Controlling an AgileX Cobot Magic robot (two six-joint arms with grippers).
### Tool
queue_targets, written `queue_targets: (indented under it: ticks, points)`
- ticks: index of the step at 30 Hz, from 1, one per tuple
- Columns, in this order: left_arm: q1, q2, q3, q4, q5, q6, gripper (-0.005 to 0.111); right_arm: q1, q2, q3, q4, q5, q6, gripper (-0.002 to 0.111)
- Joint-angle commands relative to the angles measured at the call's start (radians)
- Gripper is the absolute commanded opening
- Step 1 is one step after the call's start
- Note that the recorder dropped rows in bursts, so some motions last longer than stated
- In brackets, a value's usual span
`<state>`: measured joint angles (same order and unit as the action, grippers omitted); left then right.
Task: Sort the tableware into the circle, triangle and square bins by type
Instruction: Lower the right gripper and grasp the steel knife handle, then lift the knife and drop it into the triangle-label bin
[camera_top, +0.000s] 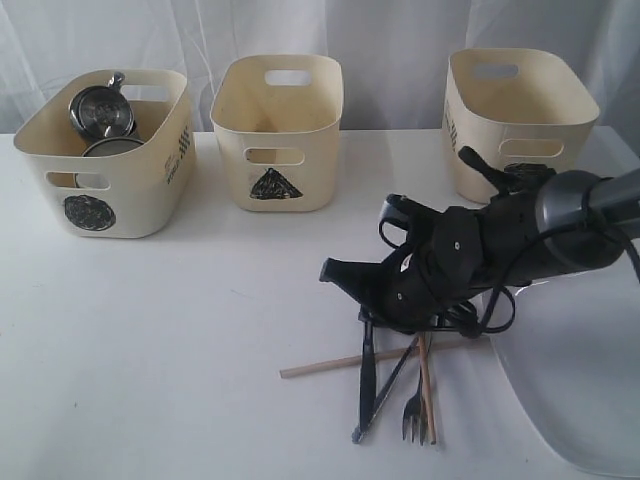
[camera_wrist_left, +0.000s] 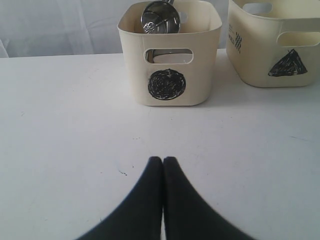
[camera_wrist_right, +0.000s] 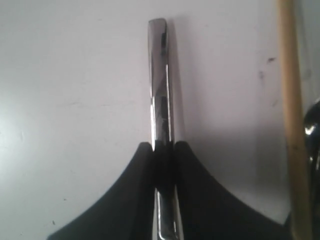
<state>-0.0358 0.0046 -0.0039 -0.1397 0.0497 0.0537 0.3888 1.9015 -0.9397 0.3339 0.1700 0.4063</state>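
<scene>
- The right gripper (camera_wrist_right: 162, 150) is clenched on a slim polished steel cutlery handle (camera_wrist_right: 160, 85), low at the white table (camera_top: 180, 330) in the heap in front of the tubs. A pale wooden chopstick (camera_wrist_right: 292, 125) lies just beside it.
- The left gripper (camera_wrist_left: 163, 161) is pinched together on nothing, facing the cream plastic tub with the scribbled round mark (camera_wrist_left: 167, 100).
- I'd lift straight up and keep the handle level, so it neither drags its crossed neighbours nor slips out. It should go to a tub other than the round-marked one, which already holds steel vessels.
- Tubs: three, namely the round-marked one, the triangle-marked tub (camera_top: 275, 120) and the square-marked tub (camera_top: 520, 100).
- Chopsticks: two.
- Steel cutlery: about three pieces, one of them a fork (camera_top: 412, 425).
- One big white plate (camera_top: 570, 400).
- Two steel vessels show in the round-marked tub, the upper one a handled steel mug (camera_top: 100, 108).
</scene>
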Motion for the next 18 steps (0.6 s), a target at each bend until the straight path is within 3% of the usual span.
queue_targets:
  ticks: [1, 18]
  points:
    - [0.003, -0.005, 0.004, -0.01, 0.002, -0.005, 0.0, -0.02, -0.037, 0.039, 0.014, -0.014, -0.018, 0.0]
    - [0.003, -0.005, 0.004, -0.01, 0.002, -0.005, 0.0, -0.04, -0.129, 0.045, 0.103, -0.054, -0.089, 0.0]
